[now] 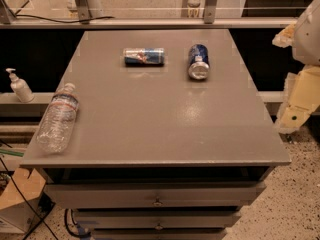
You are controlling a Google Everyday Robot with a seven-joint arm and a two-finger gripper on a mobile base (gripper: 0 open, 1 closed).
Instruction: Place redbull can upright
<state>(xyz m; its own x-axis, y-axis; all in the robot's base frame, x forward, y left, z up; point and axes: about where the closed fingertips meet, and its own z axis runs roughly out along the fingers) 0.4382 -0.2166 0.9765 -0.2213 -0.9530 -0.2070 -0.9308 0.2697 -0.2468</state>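
Note:
The redbull can [144,57] lies on its side on the far part of the grey table [150,129], its length running left to right, with blue and silver panels and a red mark. My gripper [296,111] hangs off the right side of the table, past its right edge, well away from the can and holding nothing that shows. The arm above it [309,31] is cut off by the right edge of the view.
A wider dark-blue can [198,61] lies on its side right of the redbull can, silver top facing me. A clear water bottle [57,118] lies near the table's left edge. A pump bottle [19,85] stands on a ledge at left. Drawers [157,196] are below the tabletop.

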